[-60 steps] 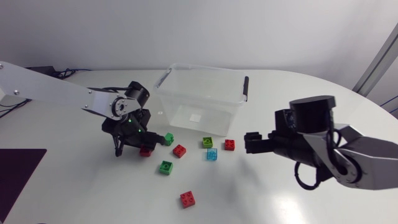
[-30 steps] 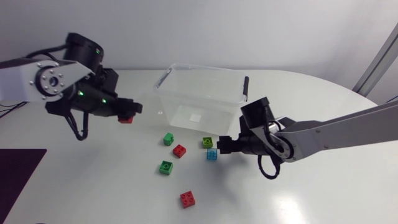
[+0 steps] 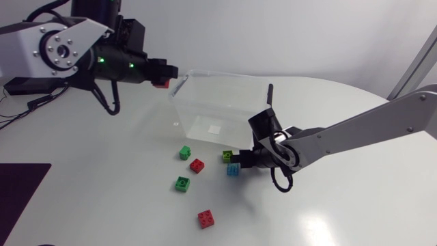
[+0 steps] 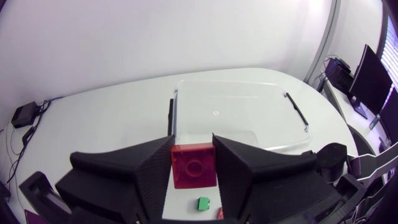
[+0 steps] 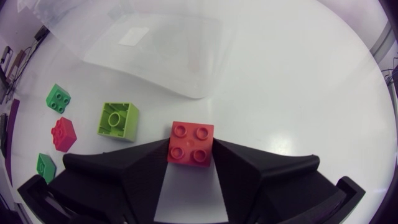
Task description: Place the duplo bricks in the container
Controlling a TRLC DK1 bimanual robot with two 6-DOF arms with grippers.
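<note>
Left gripper (image 3: 164,75) (image 4: 194,155), raised above the table (image 3: 328,212), with its jaws closed to one brick's width on red brick A (image 3: 162,83) (image 4: 194,168). Both fingers press the brick's opposite sides, and its hollow underside is turned toward the wrist camera. The clear container (image 3: 205,113) (image 4: 236,87) lies just ahead of and below these jaws; in the head view its near rim corner is just beside the fingertips. Its floor is visible through the open top, and no brick shows inside it. Right gripper (image 3: 241,161) (image 5: 191,148), lowered to the table near the container's front wall, jaws narrowed around red brick B (image 5: 191,138). This brick sits studs up on the table between the fingers, and each finger appears to touch one of its sides. In the head view brick B is hidden by the gripper. Lime brick (image 3: 227,156) (image 5: 117,121) stands just beside one finger, ahead of its tip. Blue brick (image 3: 233,169) lies close to the right fingertips in the head view. Farther out on the lime brick's side lie an upper green brick (image 3: 185,152) (image 5: 58,98), red brick C (image 3: 197,165) (image 5: 63,134) and a lower green brick (image 3: 181,183) (image 5: 45,167). Red brick D (image 3: 206,218) rests well apart from both grippers.
</note>
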